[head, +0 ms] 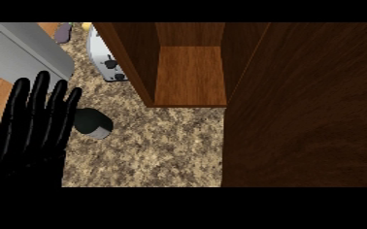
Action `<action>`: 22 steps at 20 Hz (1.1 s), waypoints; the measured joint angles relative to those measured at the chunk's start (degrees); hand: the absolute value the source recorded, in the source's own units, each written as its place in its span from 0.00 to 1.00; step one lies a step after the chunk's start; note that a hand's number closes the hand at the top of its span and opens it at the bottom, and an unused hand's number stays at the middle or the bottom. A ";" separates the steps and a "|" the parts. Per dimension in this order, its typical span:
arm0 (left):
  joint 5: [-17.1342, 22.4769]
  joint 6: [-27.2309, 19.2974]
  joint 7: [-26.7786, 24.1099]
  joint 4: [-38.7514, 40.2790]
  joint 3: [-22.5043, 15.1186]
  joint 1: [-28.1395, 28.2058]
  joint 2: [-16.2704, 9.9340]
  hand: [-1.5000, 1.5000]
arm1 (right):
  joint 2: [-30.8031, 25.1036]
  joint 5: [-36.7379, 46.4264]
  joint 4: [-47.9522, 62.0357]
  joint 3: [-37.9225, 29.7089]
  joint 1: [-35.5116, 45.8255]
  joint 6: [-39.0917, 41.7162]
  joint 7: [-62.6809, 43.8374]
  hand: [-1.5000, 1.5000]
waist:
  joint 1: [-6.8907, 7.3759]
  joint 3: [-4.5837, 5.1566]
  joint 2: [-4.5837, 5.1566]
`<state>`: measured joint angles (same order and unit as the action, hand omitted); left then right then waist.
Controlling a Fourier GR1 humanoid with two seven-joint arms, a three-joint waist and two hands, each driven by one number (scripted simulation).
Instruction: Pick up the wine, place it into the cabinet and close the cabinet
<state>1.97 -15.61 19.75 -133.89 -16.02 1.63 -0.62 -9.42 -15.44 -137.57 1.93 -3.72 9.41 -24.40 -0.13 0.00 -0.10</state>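
Note:
The wine [92, 122] shows as a dark bottle lying on its side on the speckled counter [158, 150] in front of the cabinet's left wall. My left hand [32, 126] is at the left edge, open with straight fingers pointing up, just left of the bottle and not holding it. The wooden cabinet [190, 75] stands open with a bare shelf inside. Its open door [297, 106] fills the right side of the view. My right hand does not show.
A silver toaster [108, 60] sits left of the cabinet at the back. A grey slab [32, 53] lies at the far left. A purple item [63, 33] and a yellow one [86, 26] lie near the back edge.

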 measured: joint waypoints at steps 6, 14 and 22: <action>1.85 0.32 1.80 -2.40 4.55 1.30 -1.41 0.00 | 0.86 0.40 -0.35 0.91 0.00 -0.80 -0.68 0.00 | -0.02 0.01 -0.02; 4.61 1.42 4.07 -4.35 11.54 2.01 -3.72 0.00 | 0.57 0.89 -0.68 0.75 2.72 -2.19 -3.30 0.00 | -0.03 0.01 -0.02; 11.93 4.77 3.55 -1.48 21.80 2.66 -5.93 0.00 | 0.49 1.51 -0.99 0.36 3.50 -3.00 -4.35 0.00 | -0.05 0.03 -0.02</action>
<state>13.90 -10.85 23.30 -135.37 5.78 4.29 -6.56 -8.93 -13.93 -138.56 2.29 -0.22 6.40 -28.75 -0.18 0.03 -0.12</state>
